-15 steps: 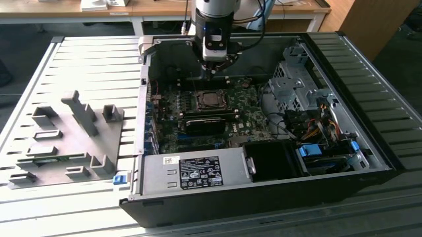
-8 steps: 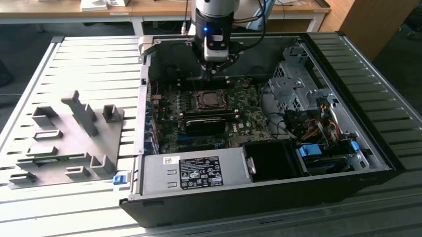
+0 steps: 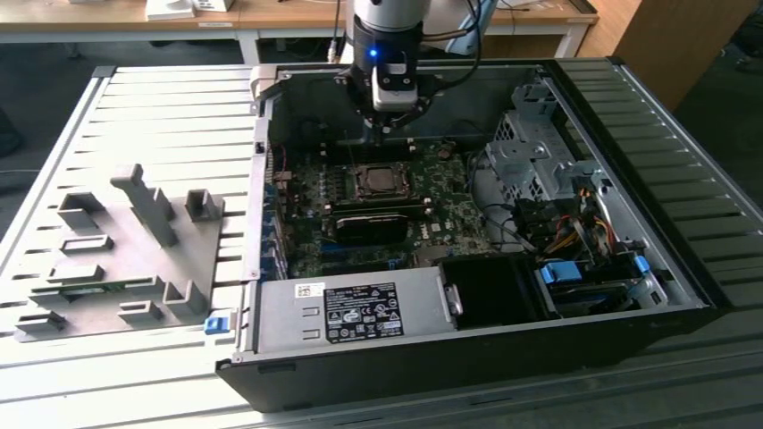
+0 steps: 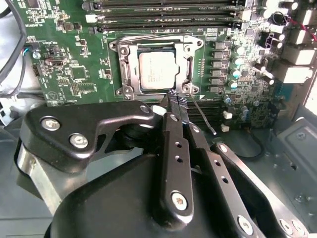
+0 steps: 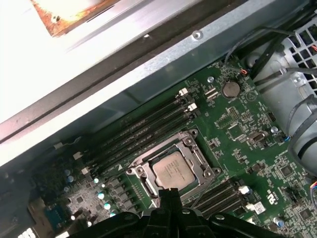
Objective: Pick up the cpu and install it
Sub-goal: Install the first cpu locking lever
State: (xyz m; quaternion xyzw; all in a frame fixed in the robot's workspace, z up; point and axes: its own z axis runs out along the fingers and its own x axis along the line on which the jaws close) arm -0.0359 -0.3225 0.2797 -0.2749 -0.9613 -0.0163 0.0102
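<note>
While shut, claw beside socketed cpu.

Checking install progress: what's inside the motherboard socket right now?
The cpu lies inside the socket frame, silvery top up. Its underside and the contacts beneath are covered. The end effector sits beside the frame, shut.

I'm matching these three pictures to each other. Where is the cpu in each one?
Exterior view: the cpu sits in the socket at the middle of the green board, below the tool.
Second wrist view: the cpu lies inside the metal frame, just beyond the tool.
First wrist view: the cpu lies in the frame, just past the tool.
Shared landmark: the socket's metal frame.
</note>
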